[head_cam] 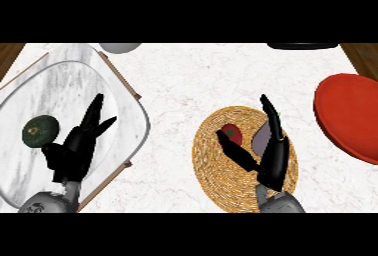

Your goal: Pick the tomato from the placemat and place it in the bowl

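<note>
No readable text anywhere. No labels, brands, nos. or signs on the counter or on anything standing on it.

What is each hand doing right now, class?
Left hand: open, fingers straight, holding nothing.
Right hand: open, fingers and thumb either side of the tomato, not closed on it.
</note>
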Tool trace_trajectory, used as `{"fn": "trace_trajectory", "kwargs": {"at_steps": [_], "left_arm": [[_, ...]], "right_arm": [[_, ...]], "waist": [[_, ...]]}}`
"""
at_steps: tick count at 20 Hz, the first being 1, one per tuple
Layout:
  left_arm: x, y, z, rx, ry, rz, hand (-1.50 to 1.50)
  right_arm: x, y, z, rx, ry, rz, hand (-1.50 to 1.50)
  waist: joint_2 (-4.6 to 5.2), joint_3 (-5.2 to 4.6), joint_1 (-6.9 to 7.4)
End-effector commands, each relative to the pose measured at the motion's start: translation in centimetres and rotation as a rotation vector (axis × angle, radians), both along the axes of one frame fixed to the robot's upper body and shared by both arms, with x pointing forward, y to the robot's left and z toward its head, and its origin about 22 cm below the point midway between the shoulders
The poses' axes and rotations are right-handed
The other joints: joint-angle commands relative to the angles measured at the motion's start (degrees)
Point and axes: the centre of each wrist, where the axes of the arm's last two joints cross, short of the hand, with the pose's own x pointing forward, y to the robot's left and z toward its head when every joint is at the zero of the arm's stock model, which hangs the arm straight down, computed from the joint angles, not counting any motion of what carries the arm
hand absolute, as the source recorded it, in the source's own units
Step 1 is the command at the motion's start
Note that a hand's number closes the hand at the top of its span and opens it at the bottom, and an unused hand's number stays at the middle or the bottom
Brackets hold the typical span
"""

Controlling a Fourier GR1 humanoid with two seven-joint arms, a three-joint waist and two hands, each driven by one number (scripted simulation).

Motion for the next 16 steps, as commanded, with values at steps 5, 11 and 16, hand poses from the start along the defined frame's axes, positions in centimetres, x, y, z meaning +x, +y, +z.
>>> {"fn": "trace_trajectory", "kwargs": {"at_steps": [5,11,16], "left_arm": [[0.5,-1.0,-0.7,-0.046,-0.024,-0.018,0.0],[0.8,-1.3,0.0,-0.059,-0.017,-0.026,0.0],[2.0,-1.7,-0.2,-0.046,-0.032,-0.033,0.0]], "right_arm": [[-1.4,1.5,1.5,-0.127,0.047,-0.188,-1.5],[-1.7,1.5,6.4,-0.124,0.273,-0.209,-1.5],[0.0,1.8,9.2,-0.132,0.497,-0.192,-1.5]], "waist": [[0.03,-0.34,0.25],[0.11,-0.12,0.9],[0.48,-0.02,1.34]]}}
